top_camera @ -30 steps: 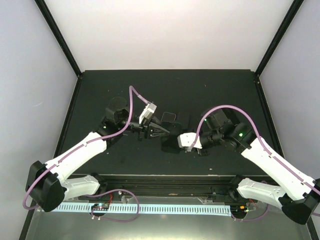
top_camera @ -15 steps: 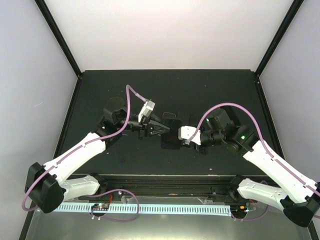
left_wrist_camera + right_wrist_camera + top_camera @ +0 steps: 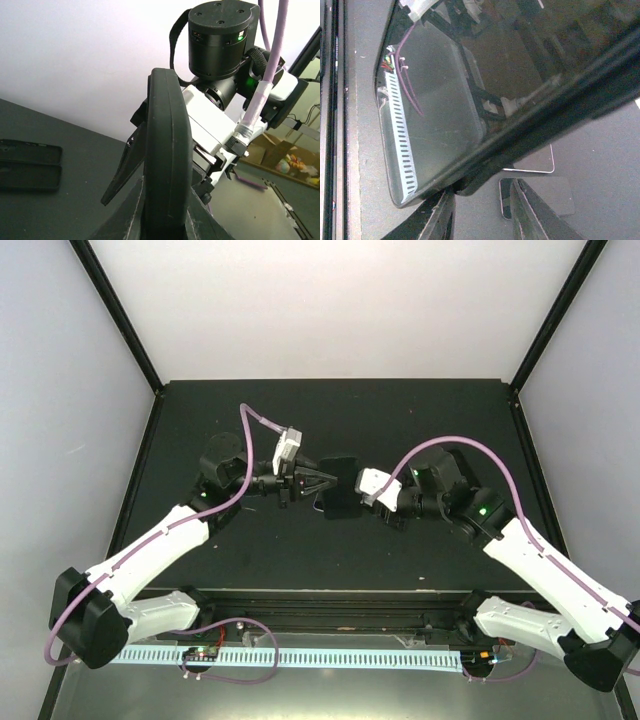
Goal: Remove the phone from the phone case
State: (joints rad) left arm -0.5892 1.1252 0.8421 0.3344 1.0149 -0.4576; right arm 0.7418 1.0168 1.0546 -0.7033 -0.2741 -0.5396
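Observation:
The black phone case with the phone in it (image 3: pixel 342 502) hangs above the table between my two grippers. My left gripper (image 3: pixel 322 484) is shut on it. In the left wrist view the case (image 3: pixel 167 150) stands edge-on between my fingers (image 3: pixel 132 217). My right gripper (image 3: pixel 362 502) meets it from the right. In the right wrist view the glossy phone screen (image 3: pixel 435 125) fills the frame, with the dark case rim (image 3: pixel 545 115) running across it. The lower corner sits between the right gripper's (image 3: pixel 484 192) narrow-set fingers (image 3: pixel 530 210), which look shut on it.
A second black case (image 3: pixel 30 165) lies flat on the dark table (image 3: pixel 250 430) to the left in the left wrist view. Flat silver-rimmed pieces (image 3: pixel 535 167) lie on the table under the right gripper. White walls and black posts enclose the table.
Both grippers have moved toward the far side of the table, carrying the cased phone with them. The case now sits higher between them.

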